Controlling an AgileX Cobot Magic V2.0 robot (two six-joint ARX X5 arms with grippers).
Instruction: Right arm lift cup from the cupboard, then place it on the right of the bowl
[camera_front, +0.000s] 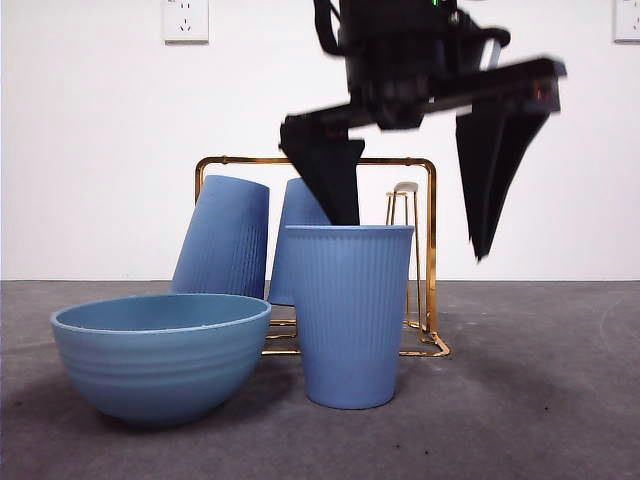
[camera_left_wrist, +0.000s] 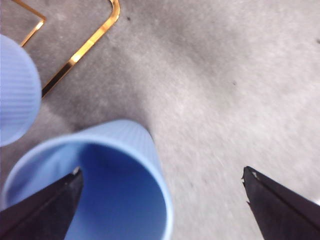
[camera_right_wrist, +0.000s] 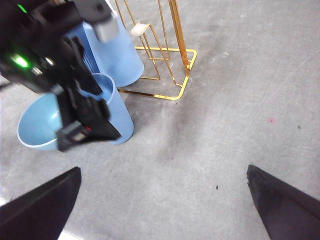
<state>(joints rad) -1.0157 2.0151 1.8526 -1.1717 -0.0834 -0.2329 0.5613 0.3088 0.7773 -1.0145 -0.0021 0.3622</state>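
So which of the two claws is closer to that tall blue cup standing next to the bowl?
The left gripper. It is open right at the cup, one jaw dipping inside the rim. The right gripper is open too, hanging back over bare table well away from the cup.

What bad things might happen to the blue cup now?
1. One finger of the open left gripper hangs inside the cup; rising crooked, it might hook the rim and tip the cup.
2. The bowl sits close beside the cup, so a tipping cup would likely knock it.
The right gripper waits aside.
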